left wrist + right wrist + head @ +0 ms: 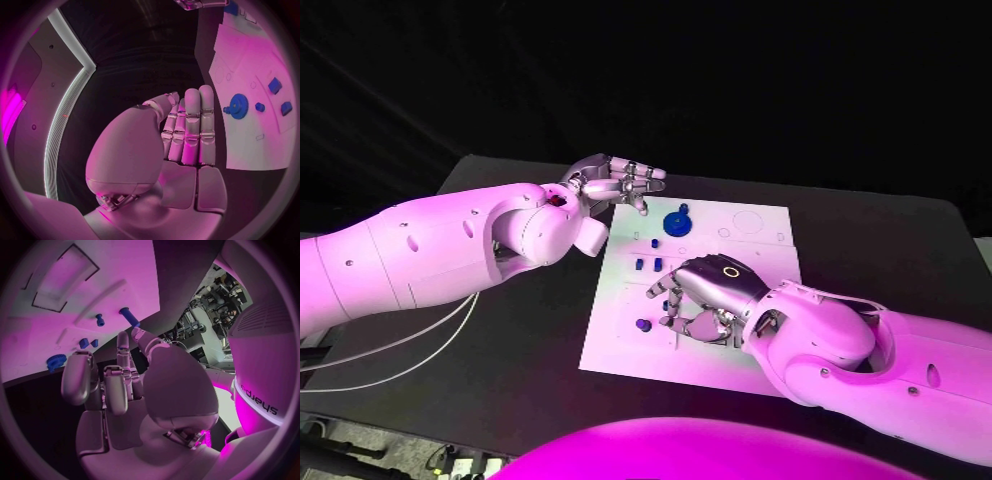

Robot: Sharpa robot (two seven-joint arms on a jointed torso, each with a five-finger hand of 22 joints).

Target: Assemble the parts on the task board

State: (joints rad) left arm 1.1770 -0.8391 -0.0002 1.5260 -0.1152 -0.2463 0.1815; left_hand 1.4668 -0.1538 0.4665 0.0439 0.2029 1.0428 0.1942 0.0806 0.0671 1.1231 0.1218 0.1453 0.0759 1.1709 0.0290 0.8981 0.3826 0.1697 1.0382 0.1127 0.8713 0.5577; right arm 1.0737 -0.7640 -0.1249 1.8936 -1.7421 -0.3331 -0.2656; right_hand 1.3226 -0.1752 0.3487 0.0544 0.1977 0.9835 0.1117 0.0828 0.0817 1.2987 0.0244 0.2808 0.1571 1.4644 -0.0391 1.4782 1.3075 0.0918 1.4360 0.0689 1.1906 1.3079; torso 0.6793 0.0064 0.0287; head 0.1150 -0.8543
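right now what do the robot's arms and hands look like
Both arms are smooth, rounded white shells with small dark screw holes. The left arm has thin pale cables hanging beneath it. Each ends in a silver, metallic, jointed hand: the left hand has a small red spot at its wrist, and the right hand has a ring marking on its back.

Strong magenta light glares off the task board (733,350) against dark surroundings; both wrist views bend at their rims.
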